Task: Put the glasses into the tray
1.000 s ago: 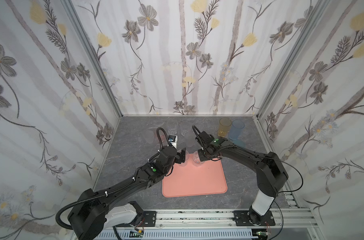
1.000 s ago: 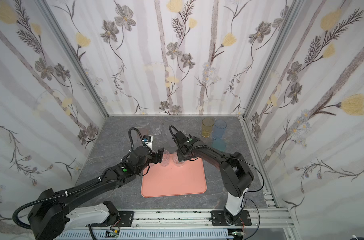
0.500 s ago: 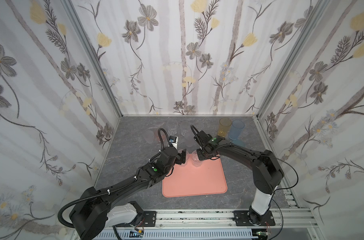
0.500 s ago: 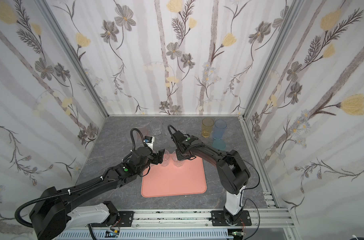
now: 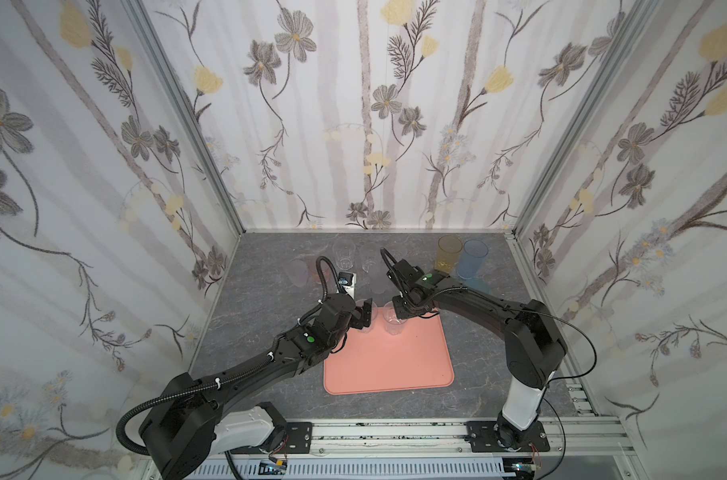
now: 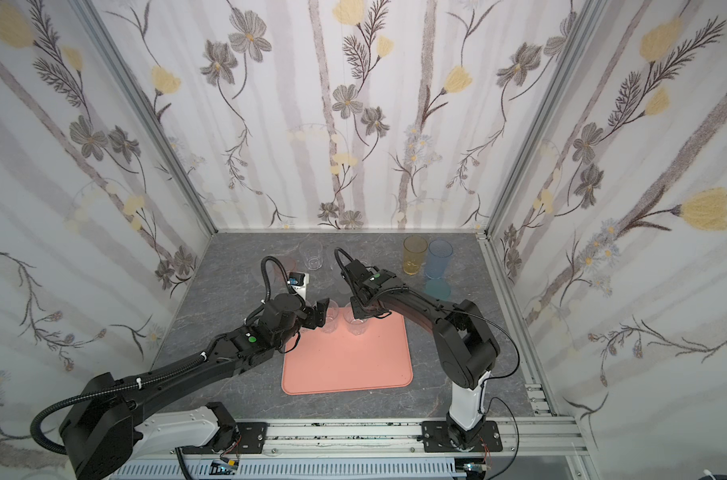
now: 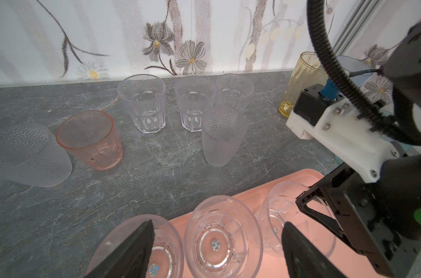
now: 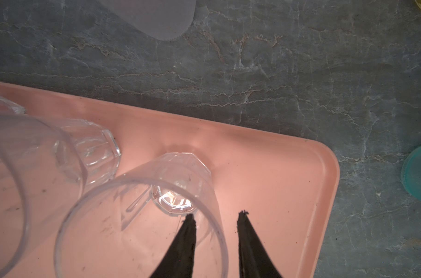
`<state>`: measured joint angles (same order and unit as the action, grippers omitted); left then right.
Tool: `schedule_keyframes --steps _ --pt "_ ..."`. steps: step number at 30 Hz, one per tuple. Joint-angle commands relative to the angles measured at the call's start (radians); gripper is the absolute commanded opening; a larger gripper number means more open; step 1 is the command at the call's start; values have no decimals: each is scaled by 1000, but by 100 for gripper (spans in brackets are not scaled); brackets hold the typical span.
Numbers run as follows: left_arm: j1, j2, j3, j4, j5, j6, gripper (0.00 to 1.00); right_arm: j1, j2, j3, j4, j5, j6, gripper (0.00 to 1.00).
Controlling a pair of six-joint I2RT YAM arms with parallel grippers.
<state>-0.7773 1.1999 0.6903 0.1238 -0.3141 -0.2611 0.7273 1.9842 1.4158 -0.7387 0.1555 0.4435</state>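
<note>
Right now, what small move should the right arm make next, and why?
Probably lift the right gripper straight up. Its jaws stand parted around the wall of a clear glass, one finger inside and one outside, and the glass stands upright on the tray. Rising straight should clear the rim without tipping it against the neighbouring glass.

Grey marbled tabletop [image 7: 156,173] carries salmon tray [image 5: 395,365], far edge beneath left gripper [image 7: 217,225] and right gripper [image 8: 216,214]. Beyond left gripper: pink glass [image 7: 91,142], three clear tumblers [image 7: 143,106], two frosted tumblers [image 7: 222,137]. Beyond right gripper, outer side: amber glass [image 5: 449,253], blue glass [image 5: 472,259], teal glass [image 8: 418,173].
</note>
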Motion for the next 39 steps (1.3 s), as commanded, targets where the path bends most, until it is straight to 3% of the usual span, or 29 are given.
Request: schedule_keyframes --steps 1,9,15,22,30,39 --pt "0 -9 15 27 -45 -12 85 -4 -29 37 -7 12 -18 40" --pt "-10 -13 50 30 -85 -24 85 -78 -98 96 43 -10 -16 44" --pt "-13 48 54 65 -68 -17 85 -209 -82 94 221 -112 100 43" --pt "-12 122 62 100 -48 21 87 -276 94 202 337 -162 203 45" --pt "-11 182 99 99 -8 62 89 -295 303 383 362 -169 271 57" --pt "-11 170 81 97 -5 53 89 -331 452 508 395 -204 315 57"
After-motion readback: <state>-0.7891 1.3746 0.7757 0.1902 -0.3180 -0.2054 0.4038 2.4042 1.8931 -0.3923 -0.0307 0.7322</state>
